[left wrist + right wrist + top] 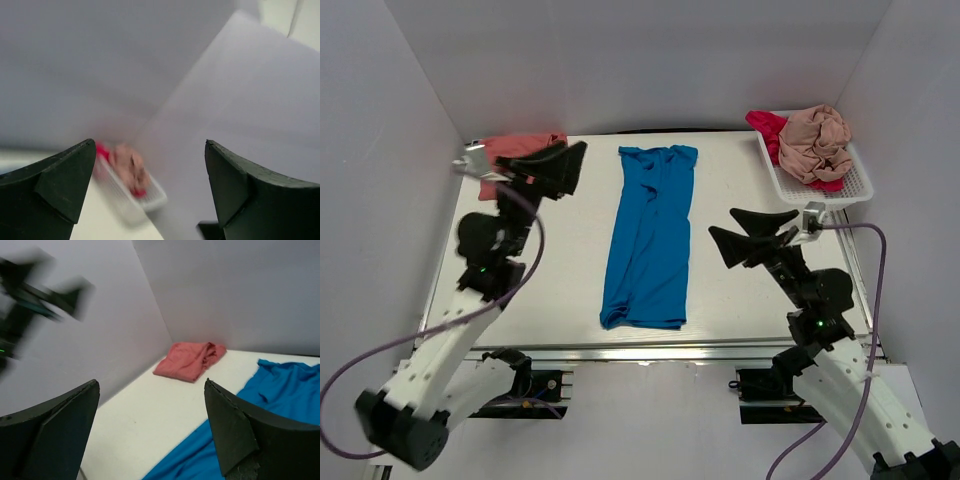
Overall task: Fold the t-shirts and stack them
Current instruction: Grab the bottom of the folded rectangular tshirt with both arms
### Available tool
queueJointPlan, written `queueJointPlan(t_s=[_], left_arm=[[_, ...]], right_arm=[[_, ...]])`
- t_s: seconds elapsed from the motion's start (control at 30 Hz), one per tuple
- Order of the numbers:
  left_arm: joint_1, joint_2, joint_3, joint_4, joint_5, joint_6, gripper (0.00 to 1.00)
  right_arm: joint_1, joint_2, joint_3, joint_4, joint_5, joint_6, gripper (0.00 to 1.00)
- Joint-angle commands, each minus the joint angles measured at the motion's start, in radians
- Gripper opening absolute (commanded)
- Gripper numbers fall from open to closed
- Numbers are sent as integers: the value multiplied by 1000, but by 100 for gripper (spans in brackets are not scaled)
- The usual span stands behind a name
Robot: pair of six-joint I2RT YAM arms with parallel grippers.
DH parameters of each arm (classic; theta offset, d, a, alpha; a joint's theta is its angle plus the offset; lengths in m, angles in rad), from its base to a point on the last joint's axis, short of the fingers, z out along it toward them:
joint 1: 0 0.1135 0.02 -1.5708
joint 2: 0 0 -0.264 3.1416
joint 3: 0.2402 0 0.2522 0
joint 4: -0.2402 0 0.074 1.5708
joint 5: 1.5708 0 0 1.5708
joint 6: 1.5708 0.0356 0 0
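Bright blue cotton t-shirt (650, 240), folded into 1 long strip, lies flat on the white table (560, 290) between the 2 pincers. Salmon-coral cotton t-shirt (515, 150) lies folded just beyond the left pincer (575, 170). Dusty beige-pink cotton t-shirt (815, 143) and magenta-red cotton t-shirt (767, 128) sit crumpled in the white slotted plastic basket (860, 185) beyond the right pincer (723, 221). Both pincers: fully spread, holding nothing.

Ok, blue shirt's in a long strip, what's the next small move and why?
Probably lower the left gripper and right gripper to the near end of the blue shirt and fold it in half: it lies long, and both grippers hang open, empty.
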Motion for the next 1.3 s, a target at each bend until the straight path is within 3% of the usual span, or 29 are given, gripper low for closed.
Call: queueJointPlan(t_s=[0.0,0.03,0.13,0.27,0.33,0.37,0.47,0.53,0.63,0.7,0.87,1.13,1.27], left_arm=[[-96,-51,135,-381,-469,693,98],[-102,-28,160,-421,-609,718,98],[-161,82,256,-490,-811,801,98],[-379,131,232,-412,-850,943,98],[-424,194,270,-502,-839,915,98],[-429,212,287,-536,-762,857,98],[-436,205,199,-430,-678,768,98],[-436,188,119,-339,-629,743,98],[-439,235,123,-380,-614,718,98],[-442,280,131,-383,-607,683,98],[-444,289,53,-210,-578,583,98],[-462,273,-30,-41,-670,470,98],[-505,295,16,-84,-774,497,98]], right_arm=[[16,77,80,-25,-13,-95,89],[22,139,120,-82,-1,-141,89],[86,245,254,-206,152,-333,89],[211,383,376,-220,392,-507,89],[321,460,403,-202,505,-589,89],[356,482,409,-188,533,-603,89],[482,548,392,-103,646,-656,89],[514,580,365,-73,682,-647,89],[550,615,325,-39,694,-572,89],[585,634,290,69,717,-549,89],[639,756,280,169,774,-503,89],[723,844,171,479,832,-476,89],[775,898,164,617,961,-536,89]])
